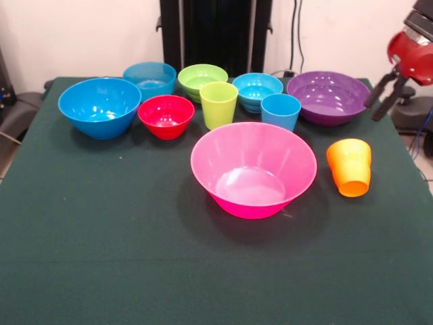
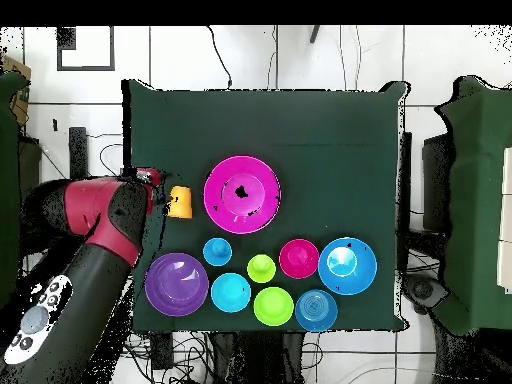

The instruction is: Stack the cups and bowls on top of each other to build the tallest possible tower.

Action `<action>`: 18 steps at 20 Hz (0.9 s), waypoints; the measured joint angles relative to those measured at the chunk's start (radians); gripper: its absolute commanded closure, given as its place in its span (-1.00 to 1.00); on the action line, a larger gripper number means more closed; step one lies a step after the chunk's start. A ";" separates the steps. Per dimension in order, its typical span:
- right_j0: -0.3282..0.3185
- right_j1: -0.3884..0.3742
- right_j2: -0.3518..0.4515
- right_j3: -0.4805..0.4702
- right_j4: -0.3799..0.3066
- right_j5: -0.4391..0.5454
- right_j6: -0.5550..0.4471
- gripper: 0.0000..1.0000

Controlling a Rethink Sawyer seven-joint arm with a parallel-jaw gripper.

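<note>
The huge pink bowl [image 1: 254,169] stands alone mid-table, rim up. To its right lies the orange cup [image 1: 350,166], on its side. Behind it in a row are the large blue bowl [image 1: 99,107], red bowl [image 1: 166,116], lime green cup [image 1: 218,104], light blue cup [image 1: 280,112] and purple bowl [image 1: 329,97]. Farther back are the small blue bowl [image 1: 149,78], lime green bowl [image 1: 202,80] and ribbed cyan bowl [image 1: 257,91]. Nothing is stacked. My gripper [image 1: 376,110] hangs open and empty at the table's right edge, beside the purple bowl. In the overhead view it [image 2: 152,181] is close to the orange cup [image 2: 180,202].
The dark green cloth [image 1: 101,257] covers the table. The robot's black pedestal [image 1: 215,34] stands behind the back row. In the overhead view my red and black arm [image 2: 95,235] reaches in past the table's left edge.
</note>
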 measured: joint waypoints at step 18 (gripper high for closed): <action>-0.001 0.010 0.066 0.075 -0.098 -0.047 0.000 -1.00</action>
